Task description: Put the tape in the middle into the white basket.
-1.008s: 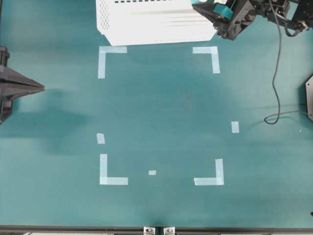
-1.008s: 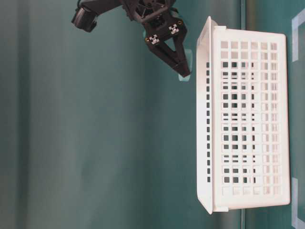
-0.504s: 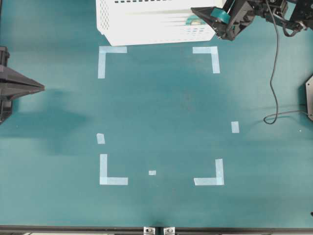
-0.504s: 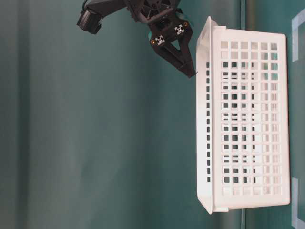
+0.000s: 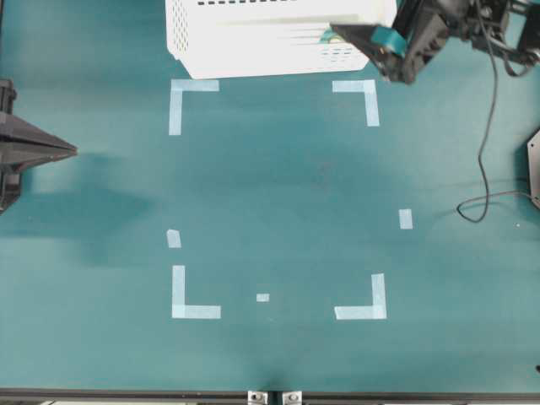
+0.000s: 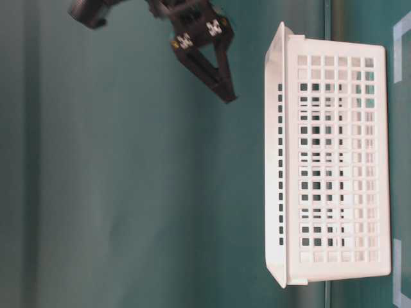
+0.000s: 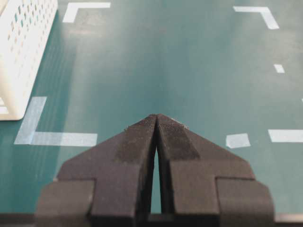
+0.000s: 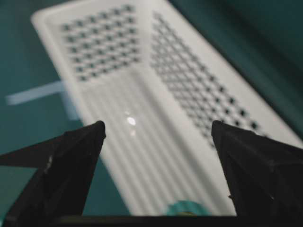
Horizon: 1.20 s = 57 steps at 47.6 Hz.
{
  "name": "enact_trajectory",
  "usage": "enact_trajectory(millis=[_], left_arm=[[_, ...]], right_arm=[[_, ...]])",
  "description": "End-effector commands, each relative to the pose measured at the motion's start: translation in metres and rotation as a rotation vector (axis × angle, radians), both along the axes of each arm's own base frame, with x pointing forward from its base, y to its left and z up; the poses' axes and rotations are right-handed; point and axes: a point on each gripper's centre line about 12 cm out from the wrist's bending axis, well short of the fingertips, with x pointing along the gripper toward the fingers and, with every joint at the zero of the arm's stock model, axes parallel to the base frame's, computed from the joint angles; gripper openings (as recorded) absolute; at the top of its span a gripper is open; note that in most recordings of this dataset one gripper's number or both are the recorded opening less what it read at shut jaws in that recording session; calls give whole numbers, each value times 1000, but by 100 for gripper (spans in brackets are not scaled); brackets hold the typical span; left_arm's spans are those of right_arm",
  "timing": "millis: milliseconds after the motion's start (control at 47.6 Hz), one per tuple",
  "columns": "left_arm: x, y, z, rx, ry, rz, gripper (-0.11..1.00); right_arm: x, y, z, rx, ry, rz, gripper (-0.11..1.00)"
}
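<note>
The left gripper (image 7: 156,124) is seen pressed closed above the green table (image 5: 278,194), near pale corner marks (image 7: 52,137). Farther off, the right gripper (image 8: 156,130) is spread wide with nothing between its fingers, held over the white basket (image 8: 142,142). The tape (image 8: 183,208) is glimpsed lying inside, at the basket's near end.

A flat teal-green table top (image 5: 278,194) carries a large white plastic rectangular basket with perforated walls (image 5: 253,38) at its far edge, near the middle. Four pale-blue L-shaped tape corner marks (image 5: 189,101) outline a square in the centre, the far two just beside the basket. Three small pale-blue tape scraps (image 5: 406,218) lie around the near half, left, right and near side.
</note>
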Motion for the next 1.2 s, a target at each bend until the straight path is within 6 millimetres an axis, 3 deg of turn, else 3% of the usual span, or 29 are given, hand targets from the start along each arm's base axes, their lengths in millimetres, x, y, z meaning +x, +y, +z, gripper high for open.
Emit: enact_trajectory(millis=[0, 378, 1176], left_arm=[[1, 0, 5, 2, -9, 3, -11], [1, 0, 4, 3, -6, 3, -11], [1, 1, 4, 3, -8, 4, -11]], right_arm=[[-3, 17, 19, -22, -62, 47, 95], [-31, 73, 33, -53, -175, 200, 95], [-77, 121, 19, -41, -212, 366, 95]])
